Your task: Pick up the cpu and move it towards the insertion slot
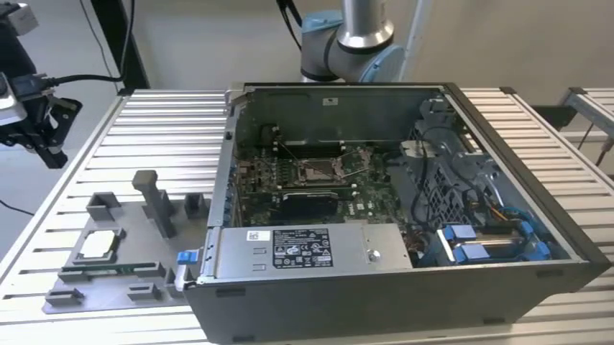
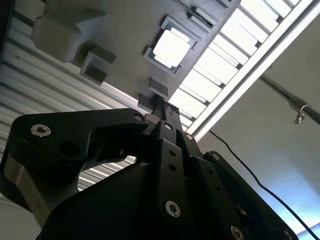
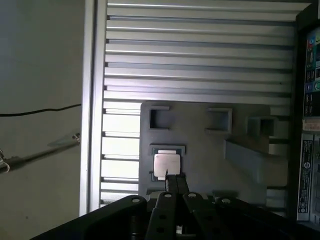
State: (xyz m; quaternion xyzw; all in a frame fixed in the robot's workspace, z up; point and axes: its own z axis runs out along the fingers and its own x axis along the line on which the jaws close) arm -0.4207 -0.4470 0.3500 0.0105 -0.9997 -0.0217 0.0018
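The cpu [image 1: 99, 245], a pale silver square chip, lies flat in a recess of the grey fixture [image 1: 144, 237] at the exterior view's left. Both wrist views show it, the second as cpu [image 2: 171, 48] and the first as cpu [image 3: 166, 165]. My gripper [image 1: 40, 140] hangs high over the table's far left edge, well apart from the chip. Its black fingertips [image 3: 169, 181] meet in a narrow point with nothing between them, seen also as the gripper [image 2: 161, 106]. The insertion slot [image 1: 317, 170], a shiny framed square, sits on the board inside the open computer case [image 1: 384, 302].
A long green memory stick [image 1: 111, 269] lies on the fixture in front of the cpu. Grey posts [image 1: 158, 205] rise from the fixture between the chip and the case wall. The ribbed metal table [image 1: 163, 122] extends behind the fixture. The arm's base [image 1: 350, 50] stands behind the case.
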